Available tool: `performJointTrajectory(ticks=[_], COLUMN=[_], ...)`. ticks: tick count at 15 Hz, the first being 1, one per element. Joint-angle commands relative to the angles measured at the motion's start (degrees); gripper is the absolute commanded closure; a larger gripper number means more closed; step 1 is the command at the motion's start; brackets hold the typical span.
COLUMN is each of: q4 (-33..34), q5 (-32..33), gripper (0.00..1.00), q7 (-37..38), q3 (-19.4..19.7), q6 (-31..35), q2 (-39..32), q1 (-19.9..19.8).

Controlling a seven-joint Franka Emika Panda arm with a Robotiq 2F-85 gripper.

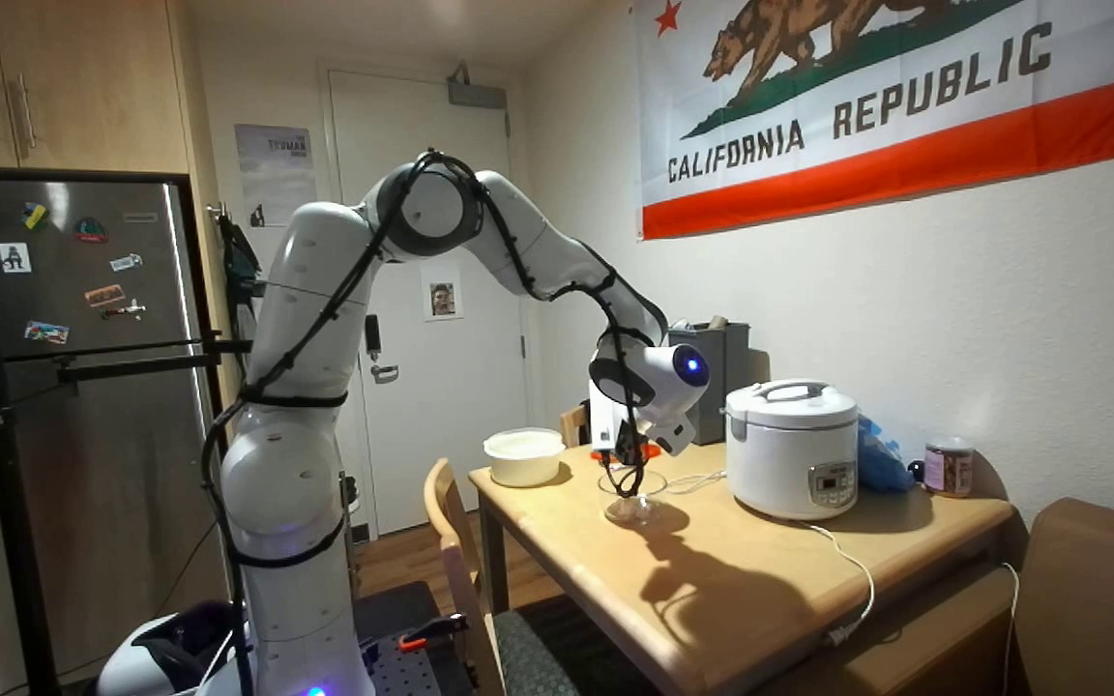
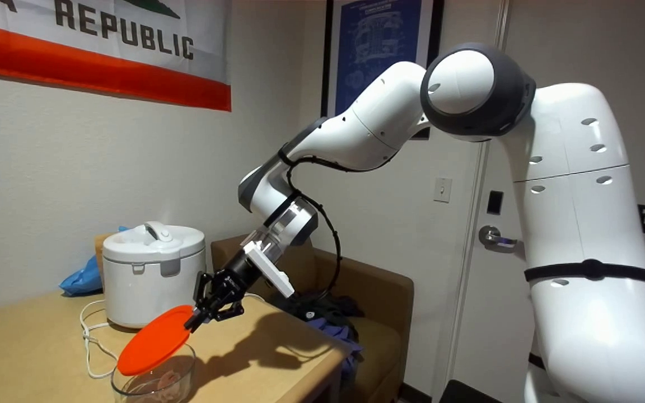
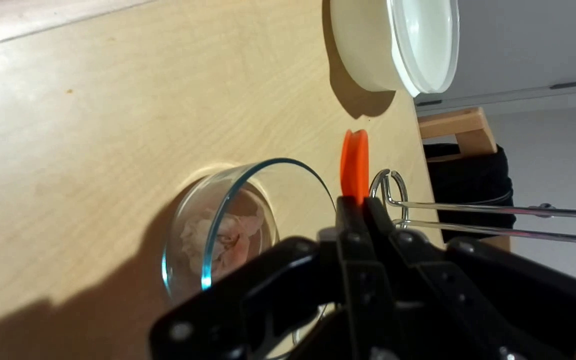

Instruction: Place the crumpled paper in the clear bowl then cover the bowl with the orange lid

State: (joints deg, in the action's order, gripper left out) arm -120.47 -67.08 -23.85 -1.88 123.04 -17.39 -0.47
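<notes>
The gripper [image 3: 361, 202] is shut on the edge of the orange lid [image 3: 355, 162], which looks edge-on in the wrist view. In an exterior view the lid [image 2: 154, 342] tilts steeply and overlaps the upper part of the clear bowl [image 2: 189, 366]; contact between lid and rim cannot be told. The bowl's glass rim [image 3: 248, 172] lies left of the fingers in the wrist view and is uncovered there. Pinkish crumpled paper [image 3: 235, 240] rests inside on the bowl's floor. In another exterior view the wrist and cables hide much of the lid [image 1: 651, 450].
A white rice cooker [image 1: 779, 464] stands beside the bowl, its white cord [image 2: 92, 341] lying on the table. Near the table edge sits an opaque white bowl [image 1: 524, 462]. A shiny wire loop with two rods [image 3: 468, 206] shows at the wrist view's right.
</notes>
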Motion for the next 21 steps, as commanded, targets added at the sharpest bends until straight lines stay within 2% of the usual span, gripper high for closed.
performJointTrajectory(ticks=[1,15,21], q4=[2.0,8.8,9.1], q5=[-1.5,-3.5,-4.0], gripper=[0.96,0.96,0.96], q7=[-1.2,-2.0,-2.5], q3=[-0.2,-0.3,0.1], q6=[-2.5,-6.2,-7.3], q2=[-1.8,-9.0,-10.7], q1=[-0.5,-1.3,-2.5])
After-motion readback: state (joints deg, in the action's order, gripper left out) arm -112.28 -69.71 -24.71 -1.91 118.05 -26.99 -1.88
